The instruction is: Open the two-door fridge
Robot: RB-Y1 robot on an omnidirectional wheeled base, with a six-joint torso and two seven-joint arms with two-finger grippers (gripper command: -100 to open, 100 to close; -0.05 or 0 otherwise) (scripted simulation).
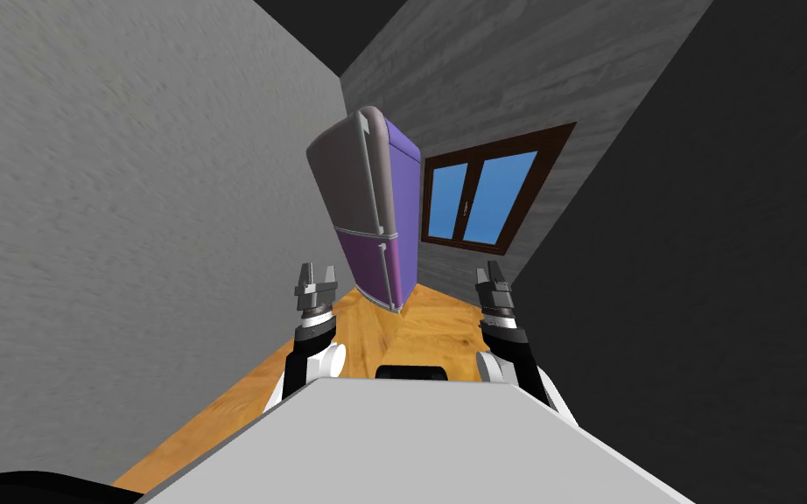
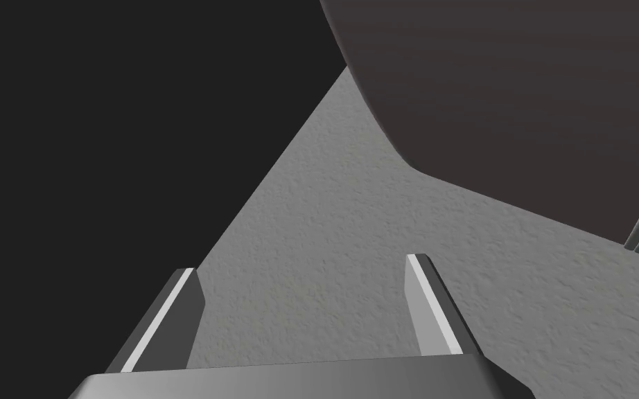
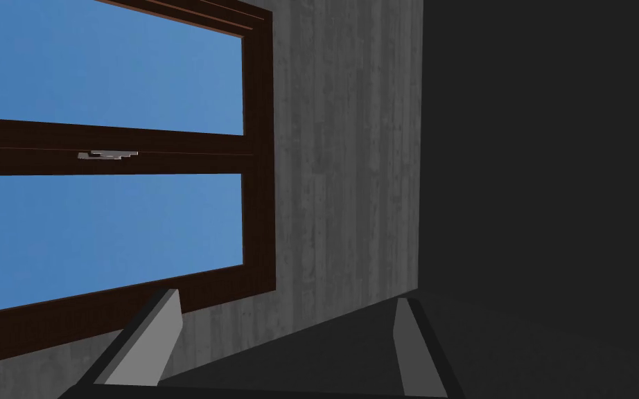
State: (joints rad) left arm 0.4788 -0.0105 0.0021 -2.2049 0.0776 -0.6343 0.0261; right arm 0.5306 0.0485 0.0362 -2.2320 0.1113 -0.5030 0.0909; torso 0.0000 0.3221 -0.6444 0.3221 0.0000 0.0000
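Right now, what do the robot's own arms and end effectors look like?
Both arms match: the left arm and right arm are white with black forearm sections and grey banded wrists. The left end effector and right end effector are dark boxes carrying two thin, light grey blade fingers.

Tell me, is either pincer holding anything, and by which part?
Nothing is held. The left pincer and the right pincer are open and empty, short of the fridge.

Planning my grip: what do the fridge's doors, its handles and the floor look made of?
Tall two-door fridge: smooth matte grey upper door, purple lower door; painted metal or plastic, no texture decides. Thin light grey bar handles: perhaps metal, unclear. Orange-brown floor: wood, visible grain and plank lines.
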